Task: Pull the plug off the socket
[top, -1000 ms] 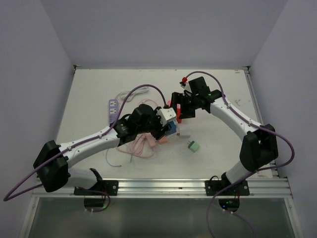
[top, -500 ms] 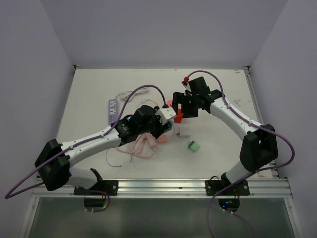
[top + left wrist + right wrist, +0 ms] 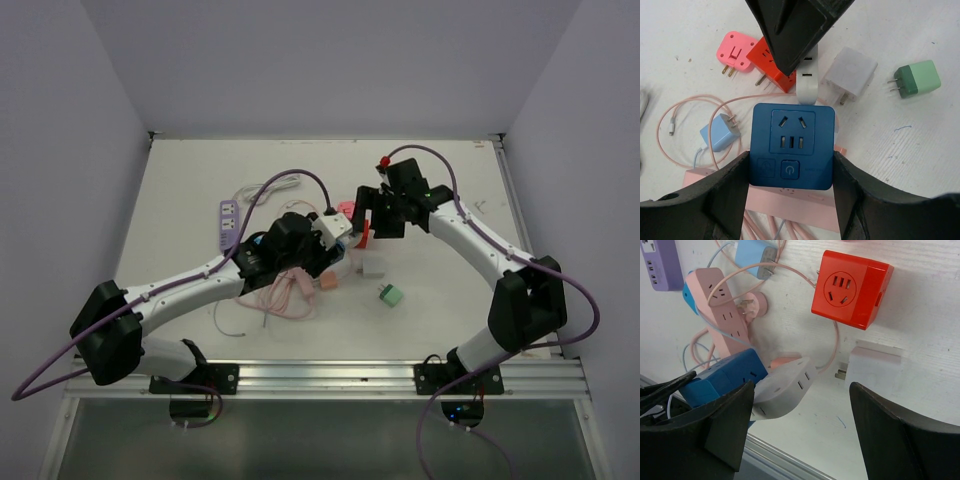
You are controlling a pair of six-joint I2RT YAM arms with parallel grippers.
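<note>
Risk: my left fingers (image 3: 715,195) pinch the socket (image 3: 792,145); my spread right fingers (image 3: 890,430), closing off-centre, could twist the plug (image 3: 807,87).

The blue socket block (image 3: 792,145) is being held in the air above a red cube (image 3: 852,287), a white adapter (image 3: 872,367) and looping pink cable (image 3: 283,296). Bare table (image 3: 420,165) is being left open toward the far edge, beyond the purple power strip (image 3: 229,222).

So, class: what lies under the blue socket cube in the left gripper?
A pink power strip and loops of pink cable show beneath the blue socket cube; the cube covers the strip's middle, so its sockets there can only partly be seen.
</note>
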